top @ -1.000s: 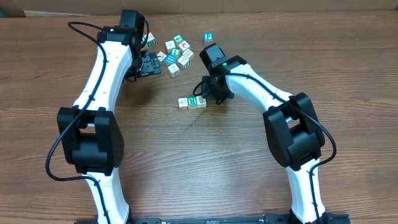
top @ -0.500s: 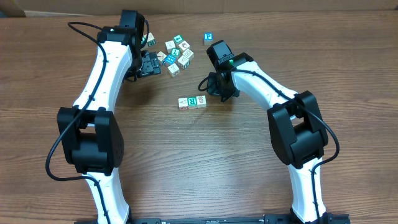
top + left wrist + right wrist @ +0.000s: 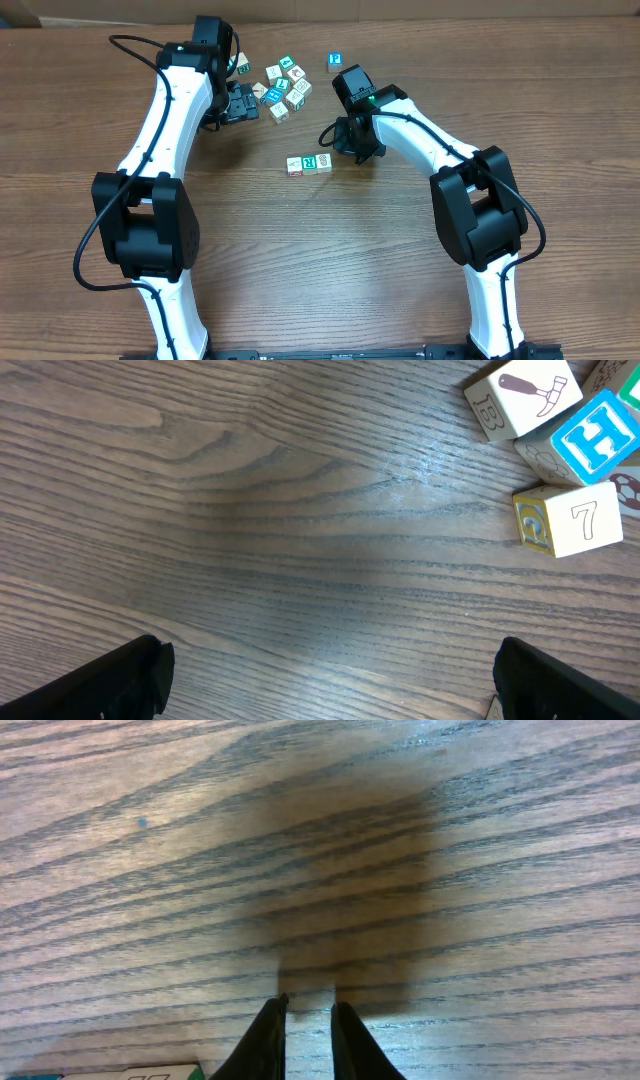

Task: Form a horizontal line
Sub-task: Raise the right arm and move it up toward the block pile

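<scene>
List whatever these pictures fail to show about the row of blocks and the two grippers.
- Row of blocks, overhead: outer faces too small to read.
- Right wrist view: only slivers of two blocks show, cut off by the bottom edge.
- Left gripper, left wrist view: fingertips cropped at the bottom corners.
- Loose pile of blocks, overhead: partly covered by the left arm.

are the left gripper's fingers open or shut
Open: in the left wrist view the left gripper has its fingers at opposite frame edges, bare table between.
</scene>
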